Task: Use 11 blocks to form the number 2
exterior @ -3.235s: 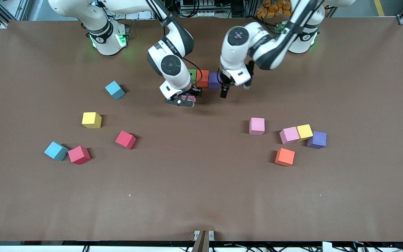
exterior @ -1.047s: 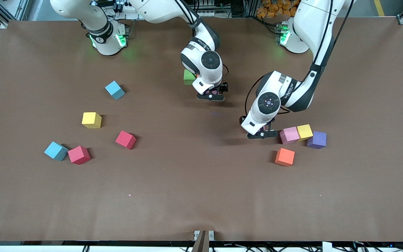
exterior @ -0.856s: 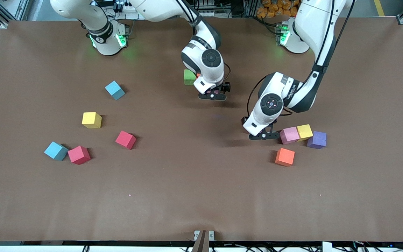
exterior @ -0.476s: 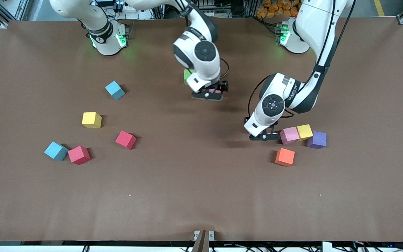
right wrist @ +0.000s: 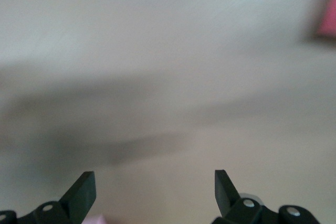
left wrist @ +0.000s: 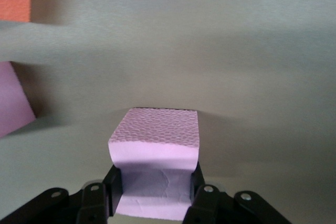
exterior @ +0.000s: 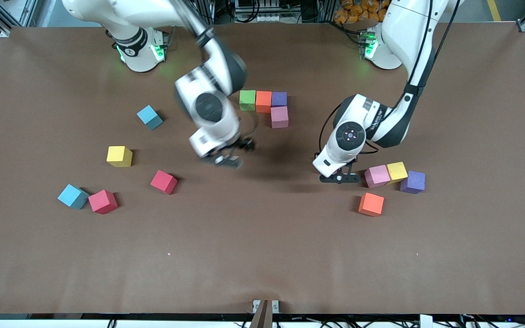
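While low on the worktop [exterior: 262, 255] | left gripper [exterior: 341, 178] clamps a pink block [left wrist: 155, 166] just beside another pink block [exterior: 377, 176] | right gripper [exterior: 224, 159] spread wide, empty, over bare worktop | green [exterior: 247, 100], orange [exterior: 264, 101], purple [exterior: 279, 99] blocks in a row.

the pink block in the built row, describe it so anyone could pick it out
Midway between the two robot bases lies a short row of blocks: green, orange, purple. The pink block touches the purple one, just nearer the front camera. It is the only pink block joined to that row.
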`<act>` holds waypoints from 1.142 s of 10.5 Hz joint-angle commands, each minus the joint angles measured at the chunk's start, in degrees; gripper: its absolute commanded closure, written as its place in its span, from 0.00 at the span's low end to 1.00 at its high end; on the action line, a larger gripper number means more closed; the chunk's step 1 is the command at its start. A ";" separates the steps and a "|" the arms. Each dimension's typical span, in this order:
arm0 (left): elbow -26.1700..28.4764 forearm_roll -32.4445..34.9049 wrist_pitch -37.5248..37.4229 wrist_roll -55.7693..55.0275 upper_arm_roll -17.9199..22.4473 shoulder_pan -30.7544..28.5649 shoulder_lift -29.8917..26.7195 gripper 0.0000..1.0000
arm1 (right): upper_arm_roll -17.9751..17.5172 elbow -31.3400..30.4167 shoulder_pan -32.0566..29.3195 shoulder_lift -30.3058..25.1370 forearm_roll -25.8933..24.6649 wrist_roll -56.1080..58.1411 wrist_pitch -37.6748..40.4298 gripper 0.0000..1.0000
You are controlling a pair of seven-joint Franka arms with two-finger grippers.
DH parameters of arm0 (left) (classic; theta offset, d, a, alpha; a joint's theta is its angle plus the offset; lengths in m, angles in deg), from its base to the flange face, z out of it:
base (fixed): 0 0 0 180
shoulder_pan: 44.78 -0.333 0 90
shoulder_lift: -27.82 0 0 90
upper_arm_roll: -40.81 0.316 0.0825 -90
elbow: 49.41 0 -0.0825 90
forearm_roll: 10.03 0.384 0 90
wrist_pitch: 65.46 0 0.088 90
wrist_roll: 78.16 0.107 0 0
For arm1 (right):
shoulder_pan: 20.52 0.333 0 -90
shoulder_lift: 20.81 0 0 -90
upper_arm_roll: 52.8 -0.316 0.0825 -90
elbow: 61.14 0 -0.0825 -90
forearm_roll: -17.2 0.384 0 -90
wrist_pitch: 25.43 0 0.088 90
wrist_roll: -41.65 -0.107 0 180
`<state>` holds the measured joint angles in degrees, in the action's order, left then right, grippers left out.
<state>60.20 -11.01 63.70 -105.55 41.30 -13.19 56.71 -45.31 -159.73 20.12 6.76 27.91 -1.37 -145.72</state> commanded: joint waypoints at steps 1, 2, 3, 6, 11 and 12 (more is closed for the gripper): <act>-2.82 -1.13 -1.02 -3.35 0.38 3.13 0.64 0.62 | 3.57 -2.74 -5.47 -0.95 -1.66 1.01 -2.65 0.00; -3.52 -1.22 -1.11 -5.20 0.29 4.79 0.73 0.62 | 4.11 -4.83 -7.31 -0.42 -2.10 1.01 -7.37 0.00; -4.05 -1.31 -1.19 -7.39 0.29 6.55 0.99 0.62 | 4.29 -7.47 -8.72 -0.15 -2.71 0.92 -13.07 0.00; -5.01 -5.07 -1.28 -13.20 0.47 11.73 1.52 0.62 | 4.90 -12.66 -10.23 -0.24 -4.47 1.62 -19.08 0.00; -5.72 -6.14 -1.28 -17.70 0.47 16.14 2.75 0.62 | 4.90 -16.11 -13.65 -2.52 -4.47 7.60 -20.78 0.00; -5.72 -6.14 -1.28 -17.70 0.47 16.32 2.75 0.62 | 4.82 -16.37 -14.27 -3.04 -4.47 9.69 -19.73 0.00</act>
<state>55.80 -15.84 63.65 -123.03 41.01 2.32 58.93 -39.82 -174.36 7.15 6.48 24.57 6.46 -167.03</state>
